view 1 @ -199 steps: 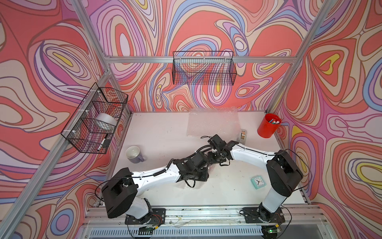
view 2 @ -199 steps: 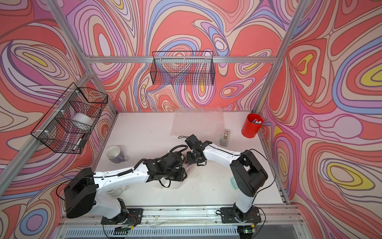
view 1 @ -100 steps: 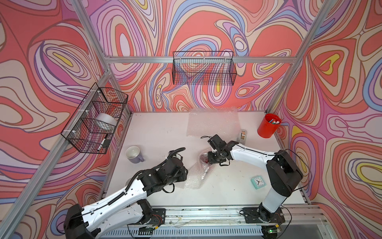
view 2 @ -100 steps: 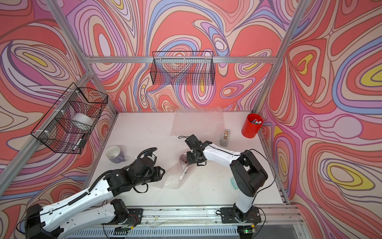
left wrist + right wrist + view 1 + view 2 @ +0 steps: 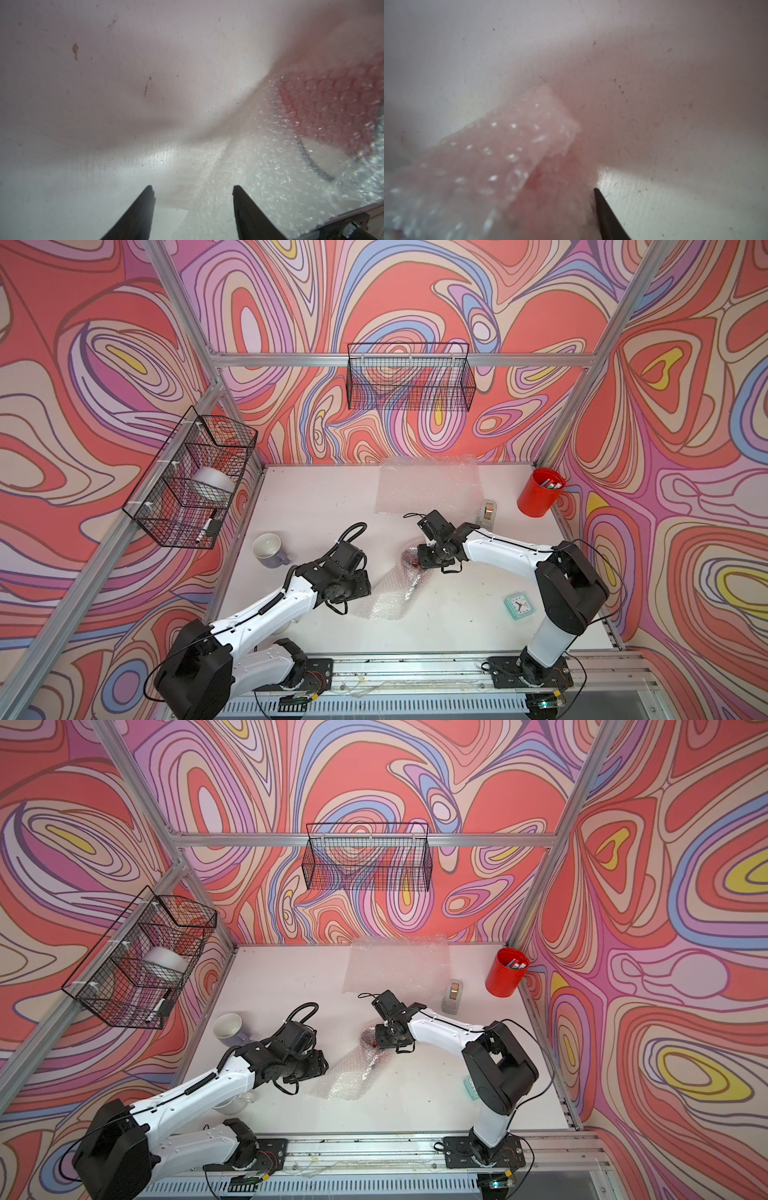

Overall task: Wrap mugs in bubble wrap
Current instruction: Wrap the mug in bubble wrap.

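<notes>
Well, the left claw [image 5: 192,188] stands spread just above the table [image 5: 324,497], gripping nothing. The loose edge of the wrap [image 5: 259,176] lies flat beneath the gap. Further along, the red mug [image 5: 332,104] shows through that wrap. It sits near the middle of the table with the sheet bunched over it and trailing toward the left arm.

The right claw [image 5: 422,563] sits right at the mug, on the side toward its own arm. Its wrist view shows only one finger [image 5: 608,216], hard against the wrapped mug. Wrap hides the other finger, so I cannot tell whether it pinches. From above, the right wrist covers part of the mug.

Toward the left wall a lilac mug [image 5: 268,549] stands upright and bare, well apart from the wrap. A second sheet [image 5: 428,485] lies flat at the back. To its right are what looks like a tape dispenser [image 5: 489,512] and, in the corner, a red pen cup [image 5: 538,497]. A small teal clock [image 5: 518,605] lies near the right arm.

The table is white and scuffed. Swirled red, pink and lilac walls close three sides. A wire basket [image 5: 409,381] hangs on the back wall, and a second basket [image 5: 187,481] on the left wall holds a white roll [image 5: 212,485].
</notes>
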`<state>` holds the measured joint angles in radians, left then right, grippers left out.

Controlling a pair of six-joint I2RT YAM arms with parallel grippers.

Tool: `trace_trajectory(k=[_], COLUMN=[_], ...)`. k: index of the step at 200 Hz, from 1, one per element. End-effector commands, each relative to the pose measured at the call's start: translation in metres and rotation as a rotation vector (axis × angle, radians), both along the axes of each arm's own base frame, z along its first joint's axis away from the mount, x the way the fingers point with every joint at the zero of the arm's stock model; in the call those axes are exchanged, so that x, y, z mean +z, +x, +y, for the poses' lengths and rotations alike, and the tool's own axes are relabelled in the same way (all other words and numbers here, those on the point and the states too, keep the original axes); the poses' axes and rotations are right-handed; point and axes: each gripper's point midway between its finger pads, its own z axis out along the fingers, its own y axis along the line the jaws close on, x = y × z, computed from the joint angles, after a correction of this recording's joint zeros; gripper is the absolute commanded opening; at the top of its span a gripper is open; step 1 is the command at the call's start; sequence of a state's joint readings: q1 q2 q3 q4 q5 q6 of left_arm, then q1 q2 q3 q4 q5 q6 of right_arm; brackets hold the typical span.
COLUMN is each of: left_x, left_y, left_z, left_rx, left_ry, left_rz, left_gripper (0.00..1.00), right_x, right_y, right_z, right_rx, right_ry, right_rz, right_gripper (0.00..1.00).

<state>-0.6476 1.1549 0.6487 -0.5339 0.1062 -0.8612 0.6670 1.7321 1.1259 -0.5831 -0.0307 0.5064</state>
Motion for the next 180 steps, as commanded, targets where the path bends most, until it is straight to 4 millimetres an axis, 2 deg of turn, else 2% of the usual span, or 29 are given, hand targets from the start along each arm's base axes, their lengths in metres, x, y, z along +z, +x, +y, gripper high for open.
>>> trace_trajectory(k=[1,53,135,180], left_x=[-0.008,-0.03,-0.053,-0.058], left_y=[-0.016,-0.042,-0.056,-0.058], left_z=[-0.006,-0.008,0.001,-0.004], left_rx=[-0.041,-0.062,-0.052,-0.056], left_ry=[-0.025,0.027,0.104,0.097], left_rz=[0.039,0.103,0.179,0.189], left_gripper=[0.65,0.66,0.6,0.45], right_x=[-0.008,-0.008,-0.01,-0.009], right_y=[0.005,0.006,0.005,0.005], right_z=[-0.005,-0.003,-0.005,-0.005], right_rx=[-0.011,-0.008,-0.01,-0.01], right_ry=[-0.031,-0.028,-0.035,-0.031], right_rz=[-0.003,-0.003,-0.001,-0.004], right_gripper=[0.39,0.38,0.38,0.38])
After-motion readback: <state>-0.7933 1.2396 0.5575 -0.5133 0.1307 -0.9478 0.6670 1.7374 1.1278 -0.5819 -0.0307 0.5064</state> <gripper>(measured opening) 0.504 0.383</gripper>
